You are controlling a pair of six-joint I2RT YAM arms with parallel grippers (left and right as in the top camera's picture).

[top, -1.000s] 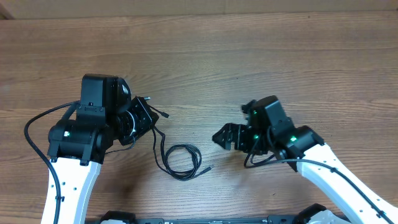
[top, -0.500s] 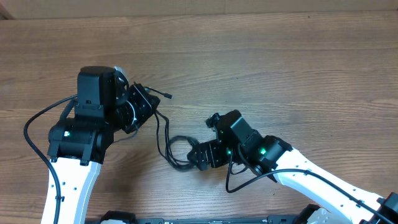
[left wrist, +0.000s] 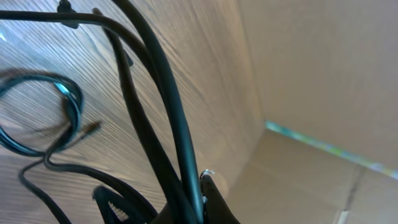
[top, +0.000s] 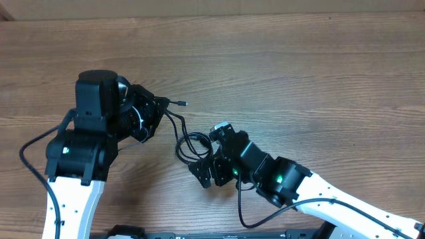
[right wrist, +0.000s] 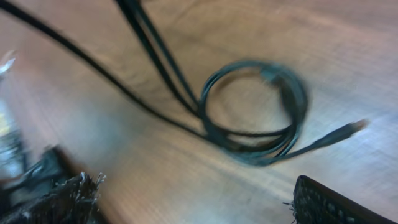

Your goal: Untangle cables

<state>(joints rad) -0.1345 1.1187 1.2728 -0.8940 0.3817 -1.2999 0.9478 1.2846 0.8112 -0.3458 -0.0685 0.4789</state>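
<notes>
The thin black cables hang above the wooden table as a small coil with strands running up-left into my left gripper. One plug end sticks out to the right of that gripper. In the left wrist view the left gripper is shut on the cable strands. My right gripper is open just below and right of the coil. In the right wrist view the coil and a plug tip lie ahead of the open right gripper.
The brown wooden table stretches to the back and right. Thicker black robot cables loop beside the left arm and under the right arm. A cardboard wall shows in the left wrist view.
My right arm has swung left to the coil. My left gripper has moved up and back with the strands, and the coil has moved up with it.
</notes>
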